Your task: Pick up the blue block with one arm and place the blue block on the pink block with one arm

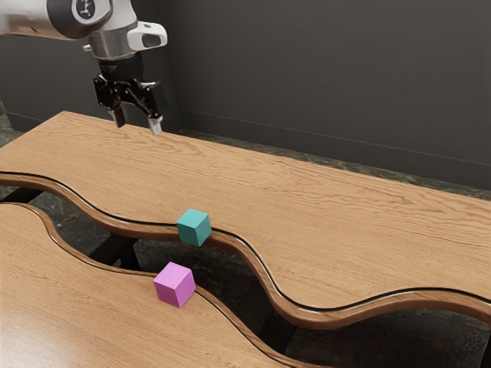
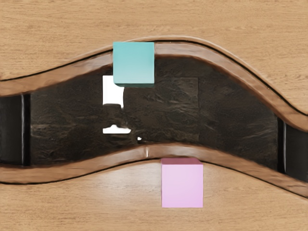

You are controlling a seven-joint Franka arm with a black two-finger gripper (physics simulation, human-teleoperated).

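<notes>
Exterior view: black gripper spread, empty, above the wavy wooden bench; wrist view: teal-blue cube at the edge, pink cube across the gap.

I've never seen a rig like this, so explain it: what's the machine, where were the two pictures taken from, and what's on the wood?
The machine is a simulated robot arm. One picture is from a camera at its side, the other from a camera on its hand, looking down. Its end effector, a black two-finger claw, hangs open above the far table and holds nothing. Two wavy wooden tables lie with a dark gap between them. A blue block sits at the far table's edge. A pink block sits across the gap, at the edge of the near table.
</notes>
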